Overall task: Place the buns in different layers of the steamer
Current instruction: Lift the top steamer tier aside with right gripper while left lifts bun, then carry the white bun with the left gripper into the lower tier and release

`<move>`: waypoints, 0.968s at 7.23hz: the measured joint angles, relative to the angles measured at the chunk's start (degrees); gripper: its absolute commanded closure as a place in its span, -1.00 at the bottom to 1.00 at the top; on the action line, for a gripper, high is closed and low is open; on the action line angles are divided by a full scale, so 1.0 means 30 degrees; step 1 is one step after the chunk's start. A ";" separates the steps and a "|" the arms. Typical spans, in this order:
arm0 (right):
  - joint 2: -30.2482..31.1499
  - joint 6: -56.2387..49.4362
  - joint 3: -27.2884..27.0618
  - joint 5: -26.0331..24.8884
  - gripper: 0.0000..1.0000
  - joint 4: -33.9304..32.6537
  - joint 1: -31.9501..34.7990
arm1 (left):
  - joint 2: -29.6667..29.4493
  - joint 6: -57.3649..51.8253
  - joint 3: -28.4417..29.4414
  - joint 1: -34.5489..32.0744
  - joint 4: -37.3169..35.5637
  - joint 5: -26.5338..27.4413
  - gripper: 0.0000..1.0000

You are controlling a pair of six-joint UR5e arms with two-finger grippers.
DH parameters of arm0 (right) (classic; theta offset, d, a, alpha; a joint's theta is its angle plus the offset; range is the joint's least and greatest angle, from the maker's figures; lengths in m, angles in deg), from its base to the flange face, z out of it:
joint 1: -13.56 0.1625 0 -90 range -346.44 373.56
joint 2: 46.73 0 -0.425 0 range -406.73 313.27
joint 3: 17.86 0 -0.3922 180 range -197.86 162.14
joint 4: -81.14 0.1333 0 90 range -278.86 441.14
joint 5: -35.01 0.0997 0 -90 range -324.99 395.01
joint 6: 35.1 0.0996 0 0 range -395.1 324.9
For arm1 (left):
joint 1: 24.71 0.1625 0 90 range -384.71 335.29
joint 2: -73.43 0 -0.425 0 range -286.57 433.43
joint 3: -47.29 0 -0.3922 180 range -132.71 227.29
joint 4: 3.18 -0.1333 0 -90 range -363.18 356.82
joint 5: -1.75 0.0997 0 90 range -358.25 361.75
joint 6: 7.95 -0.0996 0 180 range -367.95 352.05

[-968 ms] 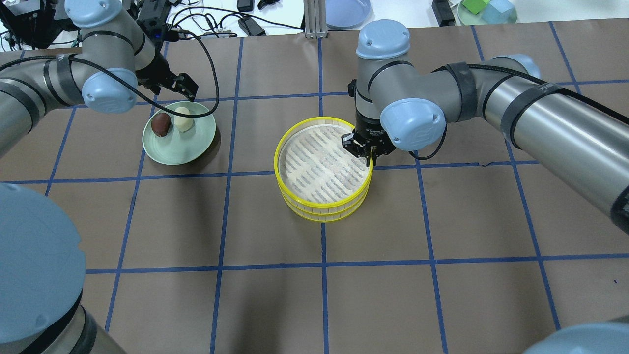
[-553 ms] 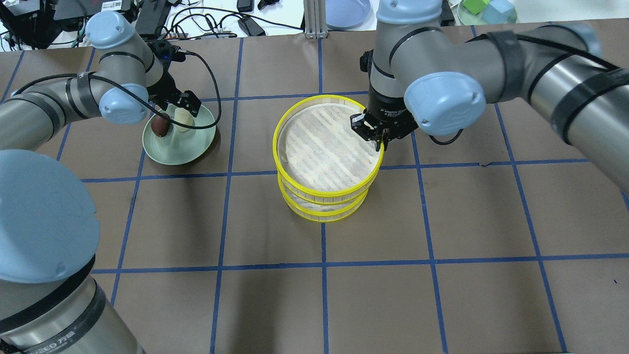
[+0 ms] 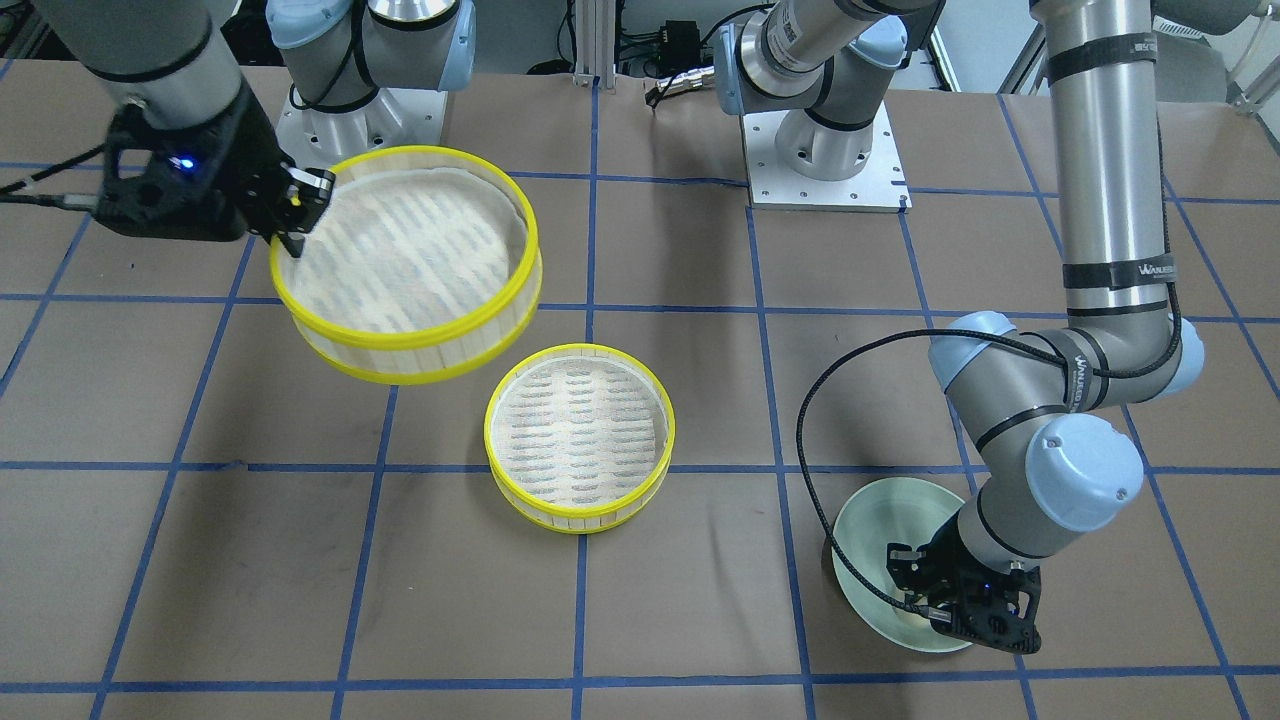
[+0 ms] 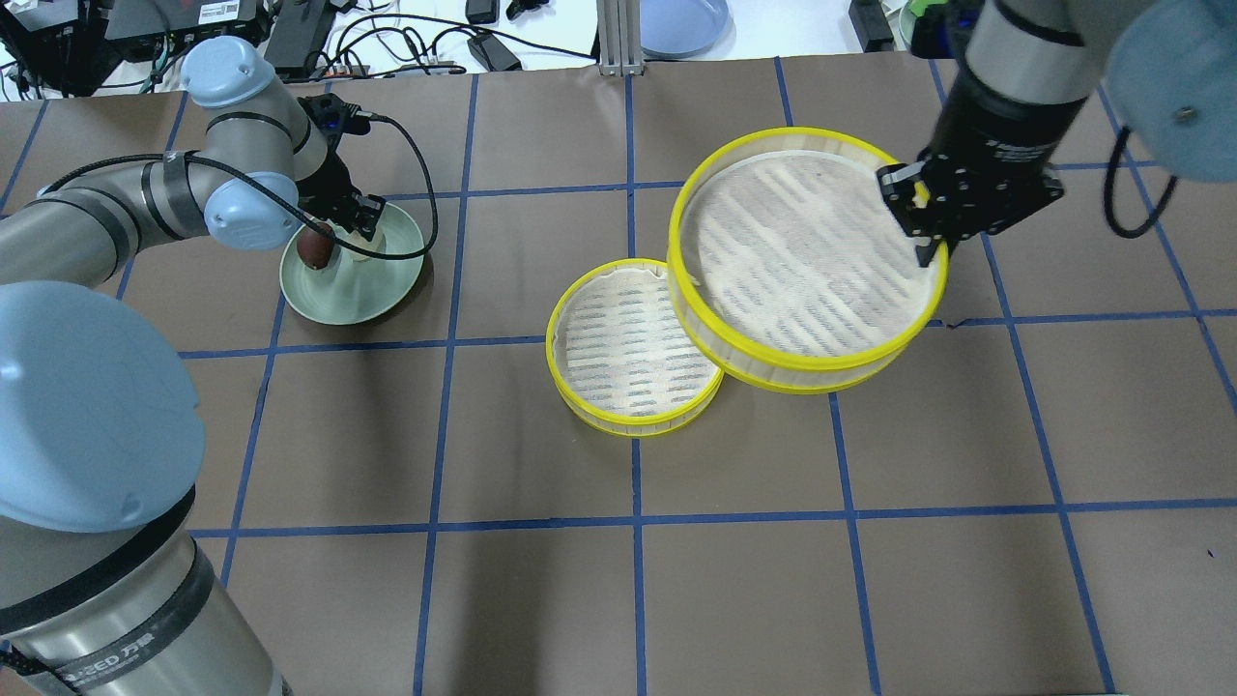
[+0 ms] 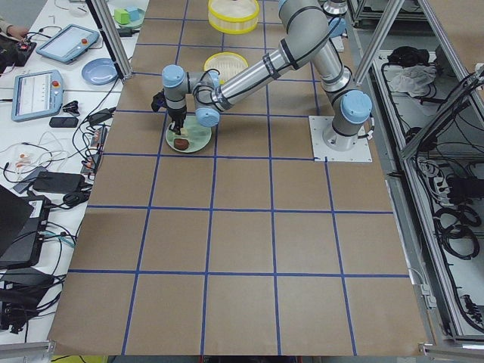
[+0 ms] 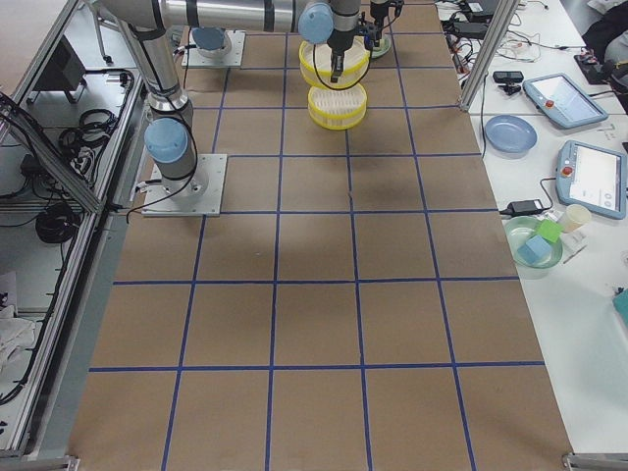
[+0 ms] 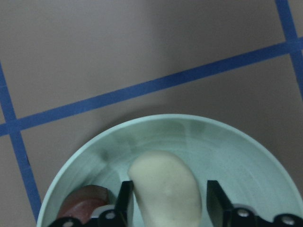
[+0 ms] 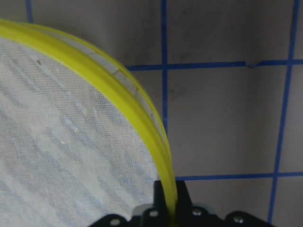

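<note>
My right gripper (image 4: 926, 224) is shut on the yellow rim of the upper steamer layer (image 4: 802, 251) and holds it in the air, tilted, to the right of the lower layer (image 4: 628, 353), which sits on the table. The right wrist view shows the rim (image 8: 142, 109) pinched between the jaws. My left gripper (image 7: 168, 189) is open, low over the pale green plate (image 4: 358, 295), its fingers either side of the cream-white bun (image 7: 165, 184). The reddish-brown bun (image 4: 314, 249) lies beside it on the plate. Both layers hold nothing.
Cables (image 4: 435, 48), a blue plate (image 4: 681, 19) and a green dish with blocks (image 4: 957, 24) lie beyond the table's far edge. An aluminium post (image 4: 614, 39) stands at the back middle. The left arm's cable (image 4: 416, 184) loops over the plate.
My right gripper has lifted the upper layer off the stack and carried it right and away from me. My left gripper has come down onto the plate around the white bun.
</note>
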 measured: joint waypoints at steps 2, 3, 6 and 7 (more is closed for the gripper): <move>0.0751 -0.2673 -0.0019 -0.0895 1.00 0.0861 -0.1204 | 0.1169 0.1919 0.0237 -0.0292 0.1140 -0.0155 1.00; 0.0865 -0.3081 -0.0060 -0.1028 1.00 0.1014 -0.1331 | 0.2097 0.3986 0.0285 -0.0965 0.2103 -0.0231 1.00; 0.1002 -0.3295 -0.0130 -0.1032 1.00 0.1169 -0.1390 | 0.4024 1.1124 0.0105 -0.4793 0.3976 -0.1527 1.00; 0.1011 -0.3302 -0.0142 -0.1017 1.00 0.1179 -0.1393 | 0.4197 1.2456 -0.0077 -0.5885 0.4091 -0.2082 1.00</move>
